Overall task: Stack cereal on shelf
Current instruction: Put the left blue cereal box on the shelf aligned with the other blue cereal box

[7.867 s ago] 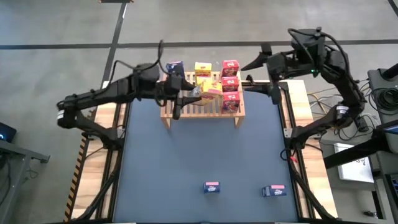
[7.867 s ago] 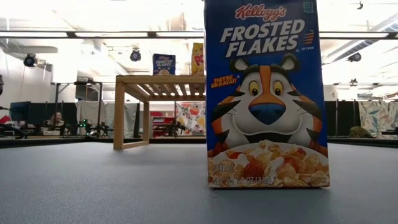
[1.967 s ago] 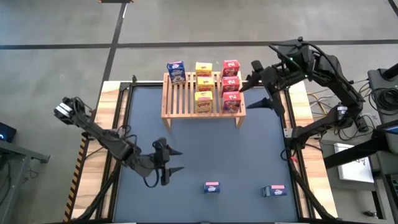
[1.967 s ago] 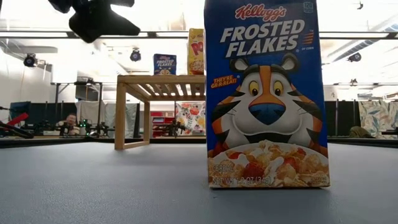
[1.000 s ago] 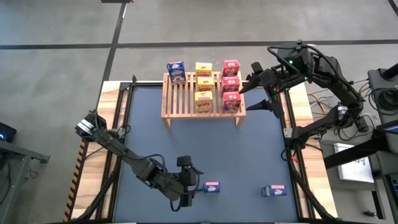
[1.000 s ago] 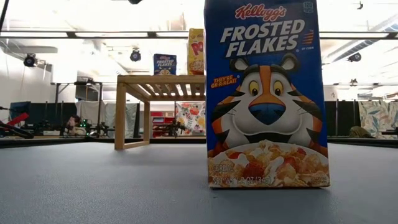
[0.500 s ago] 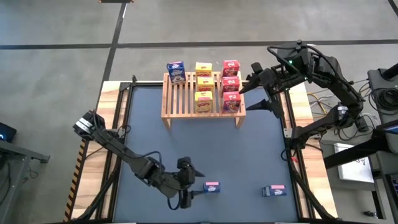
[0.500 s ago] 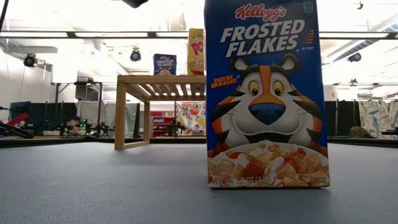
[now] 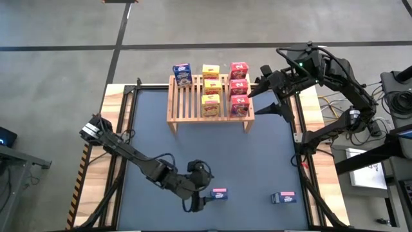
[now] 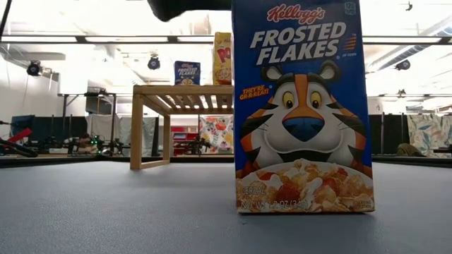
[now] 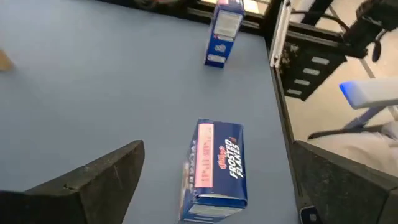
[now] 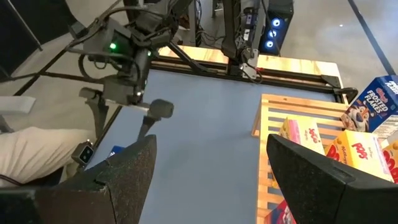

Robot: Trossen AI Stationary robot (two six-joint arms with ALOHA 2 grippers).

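Note:
A blue cereal box (image 9: 219, 193) stands upright on the blue mat near the table's near edge; it fills the low view (image 10: 304, 106). My left gripper (image 9: 202, 189) is open just to its left, and the box (image 11: 214, 174) sits ahead between the spread fingers, untouched. A second blue box (image 9: 283, 197) stands further right. The wooden shelf (image 9: 193, 109) at the far side carries one blue box (image 9: 181, 73), three yellow (image 9: 210, 87) and three red (image 9: 239, 85). My right gripper (image 9: 259, 90) hangs open above the shelf's right end.
Black frame rails (image 9: 297, 138) run along the mat's left and right sides, with wooden table strips beyond them. Bare mat (image 9: 212, 151) lies between the shelf and the two loose boxes. The shelf's left slats (image 9: 183, 103) hold only the blue box.
My left gripper has edged toward the table's near edge, closer to the nearer blue box, and shows more at the top of the low view. The boxes and my right arm have kept still.

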